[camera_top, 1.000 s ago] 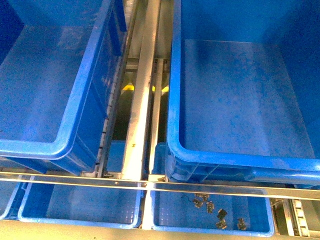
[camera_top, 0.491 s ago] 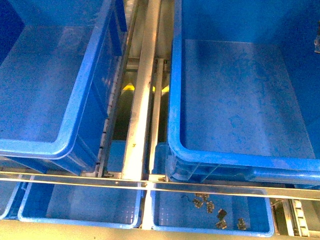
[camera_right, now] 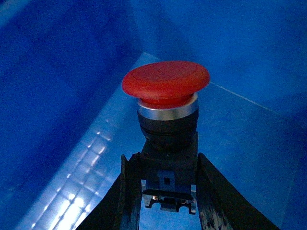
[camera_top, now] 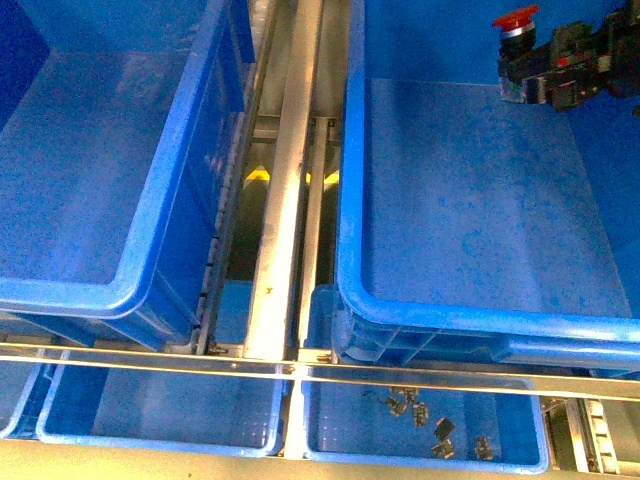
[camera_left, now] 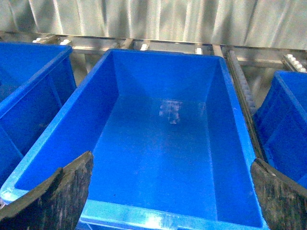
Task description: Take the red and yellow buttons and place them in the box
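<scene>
My right gripper hangs over the far right part of the right-hand big blue box, shut on the red button. In the right wrist view the red button stands cap-up, its black body clamped between the fingers of the right gripper, with the box's blue floor below. My left gripper is open and holds nothing; it hovers at the near rim of a deep blue bin with a bare floor. The yellow button is out of view.
A second deep blue bin stands at the left, with a metal rail between the two. A metal bar crosses in front. Below lie two shallow blue trays; the right tray holds several small metal clips.
My right arm has come into the front view from the upper right, carrying the red button out over the right-hand box. Nothing else has moved.
</scene>
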